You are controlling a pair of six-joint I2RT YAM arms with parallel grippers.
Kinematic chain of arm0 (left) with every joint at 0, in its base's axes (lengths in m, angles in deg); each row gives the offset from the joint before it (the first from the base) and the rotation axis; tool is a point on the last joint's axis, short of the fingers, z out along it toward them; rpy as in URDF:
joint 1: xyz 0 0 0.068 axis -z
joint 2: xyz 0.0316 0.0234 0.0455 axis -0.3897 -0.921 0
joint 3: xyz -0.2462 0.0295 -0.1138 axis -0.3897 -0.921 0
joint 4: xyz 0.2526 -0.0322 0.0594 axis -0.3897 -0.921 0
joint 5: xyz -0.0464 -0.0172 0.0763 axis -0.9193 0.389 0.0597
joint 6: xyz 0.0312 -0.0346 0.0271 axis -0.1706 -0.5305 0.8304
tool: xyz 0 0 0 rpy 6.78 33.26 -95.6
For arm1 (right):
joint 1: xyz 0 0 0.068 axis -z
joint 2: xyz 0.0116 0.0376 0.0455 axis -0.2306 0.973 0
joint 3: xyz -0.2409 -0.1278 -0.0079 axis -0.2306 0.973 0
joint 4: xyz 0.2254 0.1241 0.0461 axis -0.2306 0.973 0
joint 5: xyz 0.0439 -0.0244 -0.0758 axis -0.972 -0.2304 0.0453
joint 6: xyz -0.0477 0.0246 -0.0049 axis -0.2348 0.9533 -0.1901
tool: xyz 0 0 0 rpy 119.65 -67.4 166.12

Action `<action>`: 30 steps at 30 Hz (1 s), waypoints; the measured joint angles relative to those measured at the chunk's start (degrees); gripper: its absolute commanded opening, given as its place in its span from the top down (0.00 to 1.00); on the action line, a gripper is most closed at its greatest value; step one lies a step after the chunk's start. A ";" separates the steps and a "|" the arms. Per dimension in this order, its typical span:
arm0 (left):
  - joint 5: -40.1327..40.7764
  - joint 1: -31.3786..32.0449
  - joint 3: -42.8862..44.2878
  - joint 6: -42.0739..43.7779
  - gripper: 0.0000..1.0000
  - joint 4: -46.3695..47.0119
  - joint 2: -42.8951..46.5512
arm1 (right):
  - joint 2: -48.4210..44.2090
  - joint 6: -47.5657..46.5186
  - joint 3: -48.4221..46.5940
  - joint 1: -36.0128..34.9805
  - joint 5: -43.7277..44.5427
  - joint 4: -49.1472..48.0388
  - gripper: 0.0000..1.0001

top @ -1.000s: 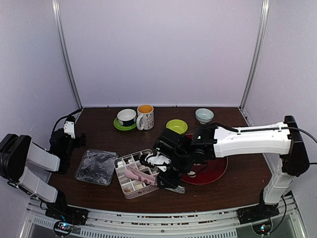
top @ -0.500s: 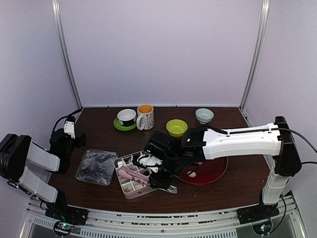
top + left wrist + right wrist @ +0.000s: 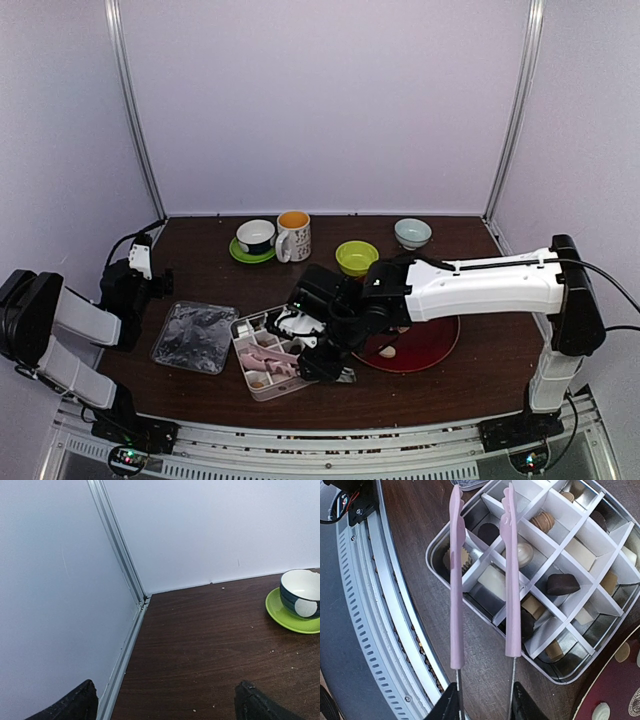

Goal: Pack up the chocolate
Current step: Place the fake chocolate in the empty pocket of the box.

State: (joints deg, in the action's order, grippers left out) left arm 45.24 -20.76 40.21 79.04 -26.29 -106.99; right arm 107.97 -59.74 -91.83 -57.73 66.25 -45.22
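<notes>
Right end effector (image 3: 485, 705) pinching the tongs (image 3: 506, 580), blades apart over the box (image 3: 551, 676); loose chocolate (image 3: 387, 351) sits on the plate (image 3: 430, 345) at its 7 o'clock, far from the spread left end effector (image 3: 165, 707).

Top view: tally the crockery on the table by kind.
Bowls: 2, the green bowl and the pale bowl
Cups: 2, the blue cup and the mug
Saucers: 1, the green saucer
Plates: 1, the red plate
Total: 6

Pink tongs (image 3: 506, 580) bar the divided tin (image 3: 481, 597) — mug (image 3: 293, 236) stands behind.
</notes>
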 measured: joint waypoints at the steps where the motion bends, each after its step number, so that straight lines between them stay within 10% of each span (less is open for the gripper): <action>1: 0.00 0.00 0.00 0.00 0.02 0.00 0.00 | 0.02 0.00 -0.07 0.00 0.00 0.00 0.66; 30: 0.02 0.00 0.00 0.00 0.02 0.00 0.00 | -16.83 3.02 12.55 5.92 7.82 -3.76 0.68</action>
State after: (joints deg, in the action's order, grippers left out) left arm 45.26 -20.76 40.21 79.04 -26.29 -106.99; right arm 91.14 -56.72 -79.29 -51.81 74.08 -48.98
